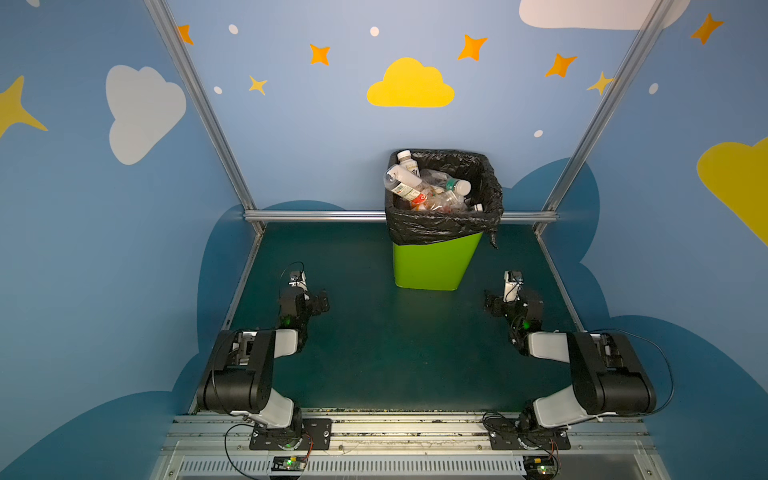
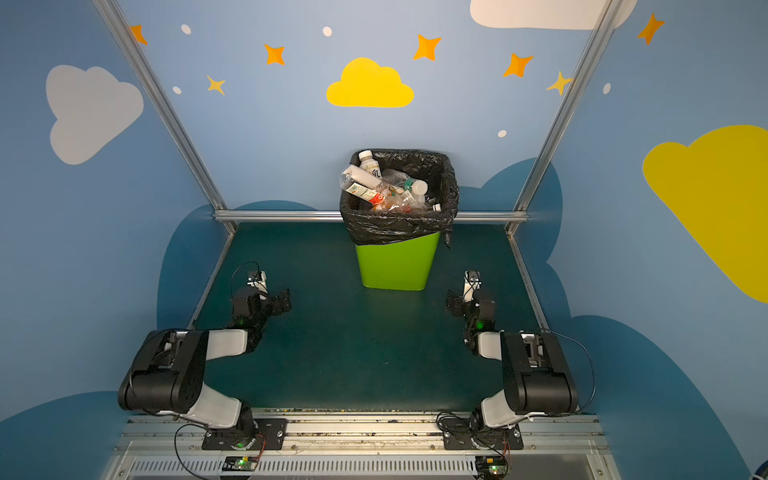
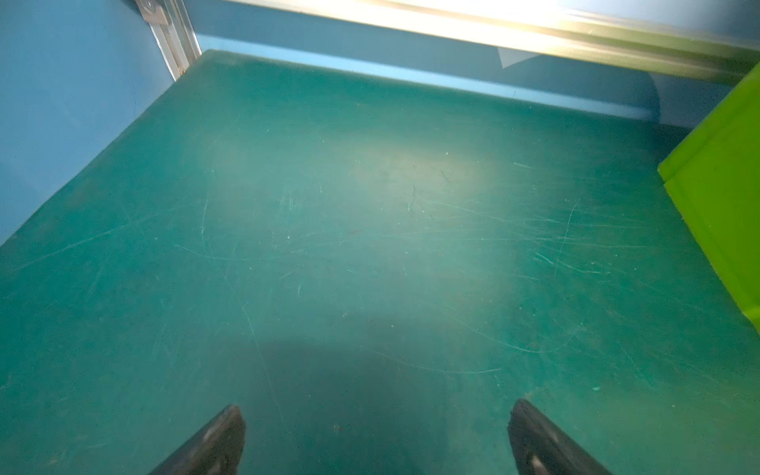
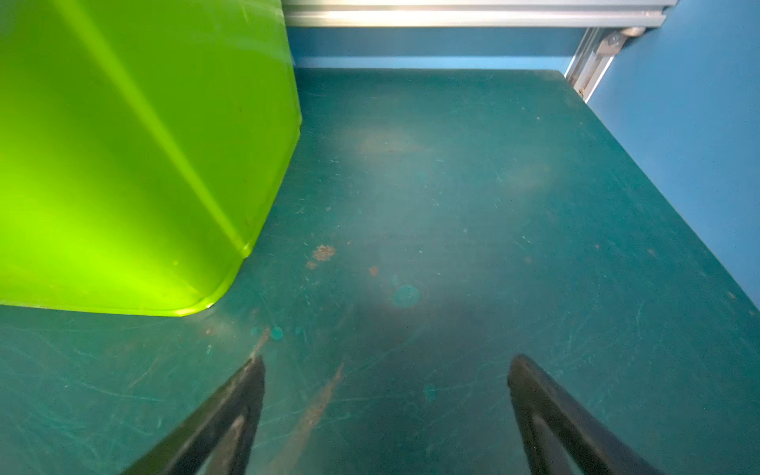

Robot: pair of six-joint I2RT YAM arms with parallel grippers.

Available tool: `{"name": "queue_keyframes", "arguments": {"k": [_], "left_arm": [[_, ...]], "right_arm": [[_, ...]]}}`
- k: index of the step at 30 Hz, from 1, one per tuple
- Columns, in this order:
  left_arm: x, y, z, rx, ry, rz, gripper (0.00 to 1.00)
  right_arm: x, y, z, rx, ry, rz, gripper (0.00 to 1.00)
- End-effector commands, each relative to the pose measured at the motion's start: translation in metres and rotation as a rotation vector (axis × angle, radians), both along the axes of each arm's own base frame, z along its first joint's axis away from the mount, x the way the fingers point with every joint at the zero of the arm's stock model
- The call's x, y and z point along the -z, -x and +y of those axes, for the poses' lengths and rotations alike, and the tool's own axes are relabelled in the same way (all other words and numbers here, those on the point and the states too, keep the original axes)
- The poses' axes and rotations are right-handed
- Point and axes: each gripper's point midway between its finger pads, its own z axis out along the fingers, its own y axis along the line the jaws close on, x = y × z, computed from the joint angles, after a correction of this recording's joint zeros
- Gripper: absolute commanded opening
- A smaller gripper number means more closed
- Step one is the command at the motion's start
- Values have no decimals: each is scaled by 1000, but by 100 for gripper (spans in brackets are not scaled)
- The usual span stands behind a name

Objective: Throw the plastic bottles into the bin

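Observation:
The lime-green bin [image 1: 434, 262] [image 2: 397, 266] stands at the back middle of the mat, its black bag folded over the rim. Several plastic bottles [image 1: 419, 187] [image 2: 382, 189] are piled inside it, and white ones poke above the rim's far left corner. In both top views no bottle lies on the mat. My left gripper [image 1: 319, 302] [image 2: 279, 301] [image 3: 376, 405] hovers low, to the left of and nearer than the bin, open and empty. My right gripper [image 1: 494, 305] [image 2: 456, 303] [image 4: 388, 357] is open and empty on the bin's right. The bin wall [image 3: 719, 197] [image 4: 135, 156] shows in both wrist views.
The scratched dark green mat [image 1: 395, 353] is fenced by aluminium rails [image 1: 316, 215] and blue painted walls at the back and sides. Both arm bases [image 1: 286, 436] sit on the metal track along the front edge. Brown stains [image 4: 324, 253] mark the mat near the bin.

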Motion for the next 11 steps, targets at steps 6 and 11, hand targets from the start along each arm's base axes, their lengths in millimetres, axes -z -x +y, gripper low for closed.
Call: {"name": "queue_keyframes", "arguments": {"k": [6,11], "left_arm": [[-5,-4,1,9,-5,-5,100],[-8,-2,2,4,-4,-23,100]], "right_arm": [[-4,-5,3,-18,-20,0,93],[-6,-3,2,-17,-20,-12,93]]}}
